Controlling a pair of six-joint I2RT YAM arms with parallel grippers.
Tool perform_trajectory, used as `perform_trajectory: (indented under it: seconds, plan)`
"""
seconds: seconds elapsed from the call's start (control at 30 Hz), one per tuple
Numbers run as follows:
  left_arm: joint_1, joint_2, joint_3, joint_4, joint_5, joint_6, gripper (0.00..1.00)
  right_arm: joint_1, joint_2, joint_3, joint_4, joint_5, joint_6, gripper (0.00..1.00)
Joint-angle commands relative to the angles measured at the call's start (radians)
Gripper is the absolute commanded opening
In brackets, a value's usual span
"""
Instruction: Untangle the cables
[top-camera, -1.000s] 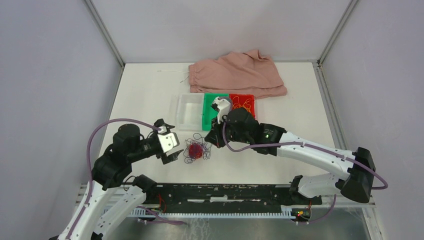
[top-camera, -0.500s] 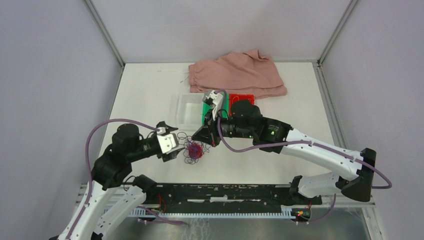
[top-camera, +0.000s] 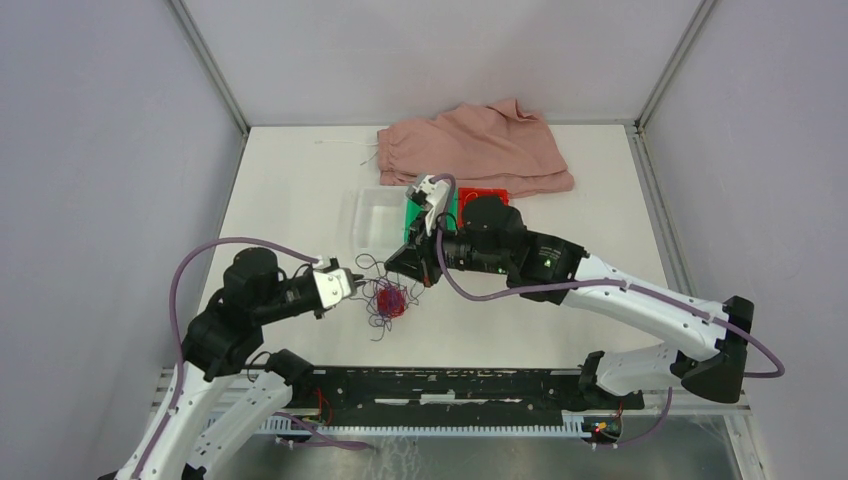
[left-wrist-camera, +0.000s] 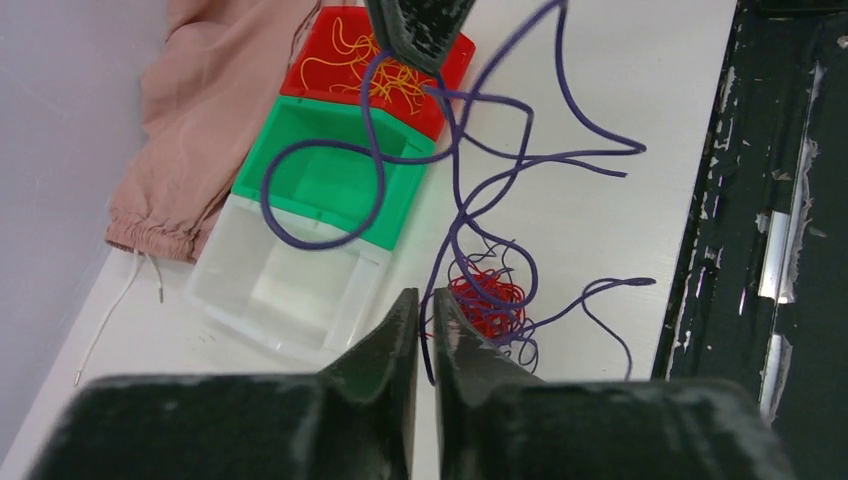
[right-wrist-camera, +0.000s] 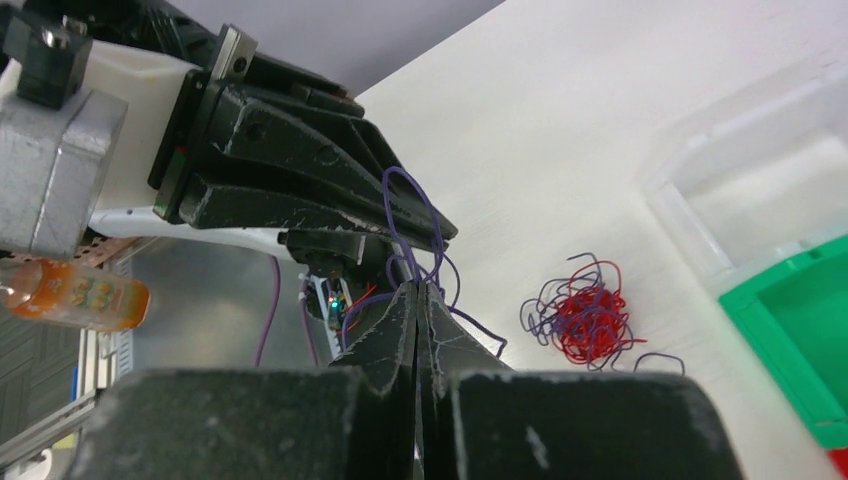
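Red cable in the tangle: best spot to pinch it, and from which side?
Probably the dense ball of the red cable, pinched straight from above. It lies low on the table as one compact clump with no free end showing. Loops of the purple cable ring its sides, so a side approach would likely snag them.

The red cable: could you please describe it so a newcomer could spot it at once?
On the white table, nearer the arms than the row of three bins, lies a small tangle. The red cable is its tight scribbled core; the purple cable loops loosely around it.
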Motion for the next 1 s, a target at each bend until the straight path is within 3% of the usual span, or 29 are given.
perform_trajectory:
  seconds: [0.0,0.13,0.17,0.2,0.4,0.9,0.97]
  plan:
    - [0.002,-0.021,0.048,0.028,-0.021,-0.01,0.23,-0.013,0.009,0.101,-0.022,0.113,-0.06,0.0]
    - [0.003,-0.055,0.054,0.03,-0.106,-0.029,0.82,-0.087,0.076,0.205,-0.065,0.12,-0.075,0.0]
    - [0.003,-0.069,0.055,0.031,-0.132,-0.039,0.94,-0.103,0.101,0.239,-0.077,0.119,-0.083,0.0]
    - [0.003,-0.08,0.054,0.031,-0.157,-0.055,1.0,-0.121,0.128,0.273,-0.092,0.119,-0.093,0.0]
    - [0.003,-0.158,0.043,-0.016,-0.298,-0.062,0.99,-0.212,0.308,0.474,-0.144,0.101,-0.137,0.0]
    - [0.003,-0.207,0.106,-0.148,-0.281,-0.075,0.99,-0.272,0.8,0.77,-0.214,0.242,-0.236,0.01]
    - [0.003,-0.208,0.108,-0.158,-0.275,-0.071,0.99,-0.272,0.857,0.814,-0.238,0.245,-0.231,0.15]
